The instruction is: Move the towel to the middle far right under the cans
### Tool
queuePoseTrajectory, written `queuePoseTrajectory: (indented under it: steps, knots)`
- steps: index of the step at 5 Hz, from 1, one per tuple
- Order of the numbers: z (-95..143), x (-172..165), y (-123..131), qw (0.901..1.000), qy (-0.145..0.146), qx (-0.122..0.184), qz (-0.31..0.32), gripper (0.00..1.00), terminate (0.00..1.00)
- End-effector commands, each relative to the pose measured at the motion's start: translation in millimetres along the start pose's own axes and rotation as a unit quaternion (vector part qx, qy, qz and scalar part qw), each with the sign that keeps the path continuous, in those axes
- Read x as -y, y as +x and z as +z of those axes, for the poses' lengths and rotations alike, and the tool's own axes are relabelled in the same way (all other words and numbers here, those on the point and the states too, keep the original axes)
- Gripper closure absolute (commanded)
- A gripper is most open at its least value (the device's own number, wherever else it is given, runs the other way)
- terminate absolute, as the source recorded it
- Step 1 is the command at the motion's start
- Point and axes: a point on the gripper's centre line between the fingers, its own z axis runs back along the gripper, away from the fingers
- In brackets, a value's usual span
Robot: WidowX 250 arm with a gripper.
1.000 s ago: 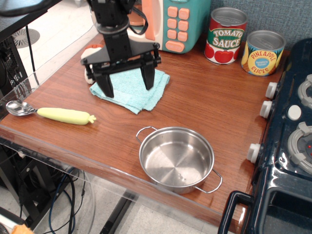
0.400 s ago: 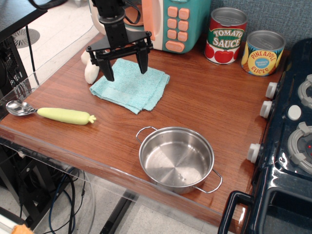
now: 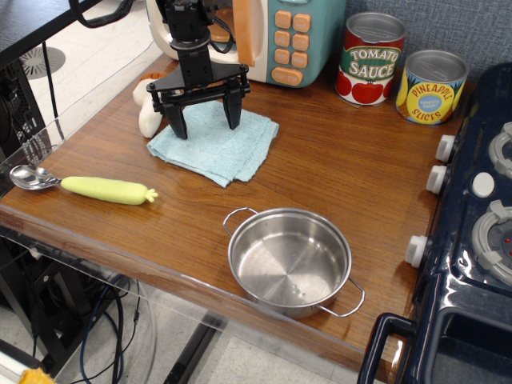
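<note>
The light teal folded towel [image 3: 218, 146] lies on the wooden counter at the back left. My black gripper [image 3: 206, 124] is open over the towel's far edge, fingers pointing down, one fingertip [image 3: 181, 130] at its left side and the other at its middle. I cannot tell whether the tips touch the cloth. The red-and-green Tomato Sauce can [image 3: 370, 59] and the yellow-and-blue Pineapple Slices can [image 3: 431, 86] stand upright at the back right, far from the towel.
A steel pot [image 3: 290, 261] sits near the front edge. A spoon with a yellow handle [image 3: 82, 186] lies at the left. A teal toy microwave [image 3: 288, 36] stands behind the gripper, a white object [image 3: 149, 120] left of the towel. A dark toy stove [image 3: 480, 240] bounds the right.
My gripper has moved back and a little to the right, from over the towel's middle to its far edge, and its fingers stand as far apart as before. The towel has stayed in place.
</note>
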Motion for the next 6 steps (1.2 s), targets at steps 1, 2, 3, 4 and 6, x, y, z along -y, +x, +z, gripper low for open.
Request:
queuePoseTrajectory:
  steps: [1,2,3,4,6]
  knots:
    - [-0.7,26.7,-1.8,0.9999,-0.003,0.007,-0.015,0.0,0.0]
    - [-7.0,46.5,-13.6,0.9995,-0.004,-0.011,-0.03,0.0,0.0]
    - [-15.4,73.2,-25.4,0.9982,-0.005,-0.029,-0.053,0.0,0.0]
    - [-21.0,102.0,-36.7,0.9955,-0.008,-0.039,-0.086,0.0,0.0]
    - [-14.2,154.0,-71.4,0.9842,-0.012,-0.04,-0.172,0.0,0.0]
